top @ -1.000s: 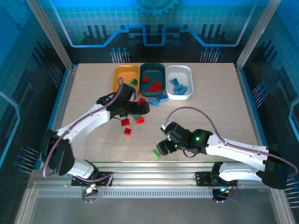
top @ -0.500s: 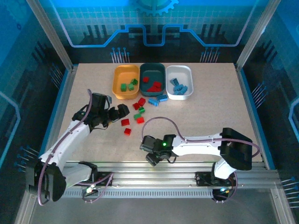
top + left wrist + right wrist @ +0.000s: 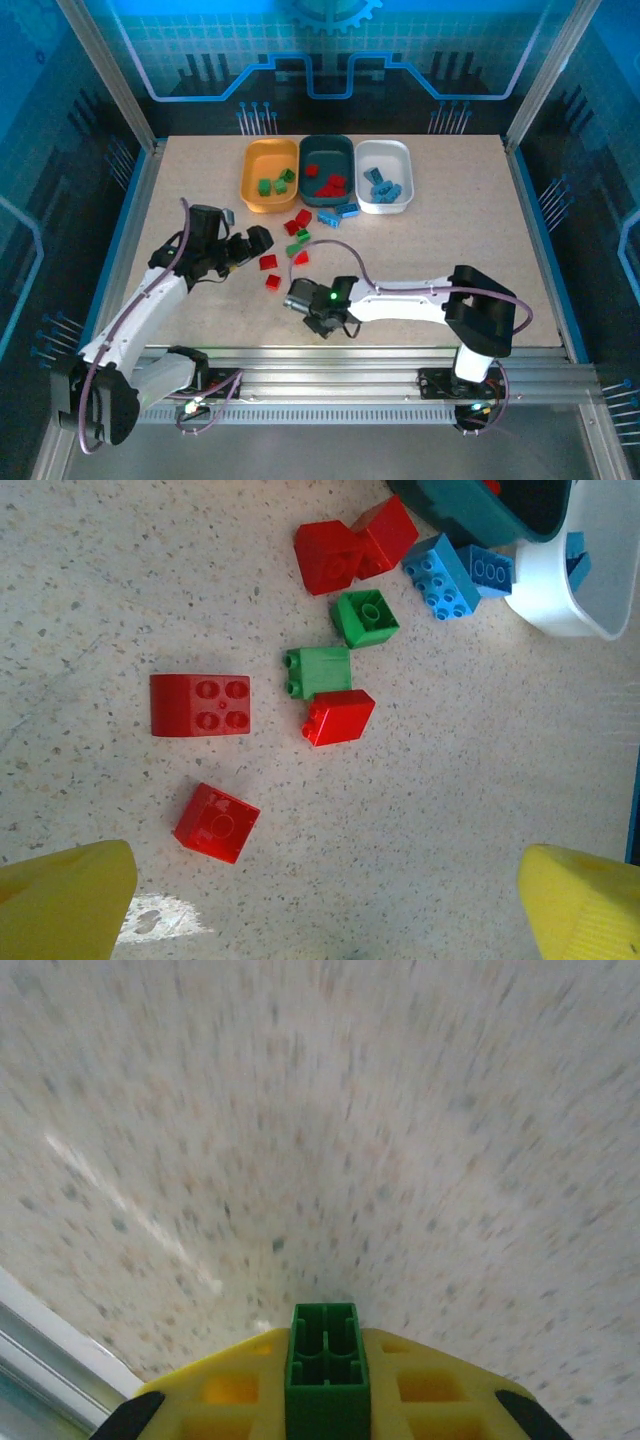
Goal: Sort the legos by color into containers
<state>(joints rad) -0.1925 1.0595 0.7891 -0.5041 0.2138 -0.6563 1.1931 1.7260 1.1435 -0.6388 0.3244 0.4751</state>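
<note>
Top external view has the three containers in a row at the upper middle of the table (image 3: 450, 240): the orange-yellow tub (image 3: 248, 172) with green bricks (image 3: 265, 185) in it, the dark teal tub (image 3: 304, 160) with red bricks (image 3: 330, 184), and the white tub (image 3: 408, 178) with blue bricks (image 3: 380, 186). Just below the tubs lies a loose cluster of legos, and the left gripper (image 3: 262, 243) hovers beside its left edge. The right gripper (image 3: 300, 302) sits lower, near the centre bottom of the table, with its arm stretching off to the right. From the left wrist view, the left gripper (image 3: 320, 910) stands spread wide, its yellow fingers (image 3: 60, 900) in the two bottom corners with nothing between them. Above them on the speckled surface are a red sloped brick (image 3: 200, 705), a small red brick (image 3: 216, 822), another red brick (image 3: 340, 716) touching a green brick (image 3: 320, 670), a second green brick (image 3: 365, 617), a pair of red bricks (image 3: 355, 550) and two blue bricks (image 3: 460, 573) at the upper right, close to the teal and white tubs. From the right wrist view, the right gripper (image 3: 322, 1350) is clamped tight on a green lego (image 3: 322, 1390), which stands upright between the yellow fingers at the bottom centre; the table behind is blurred.
</note>
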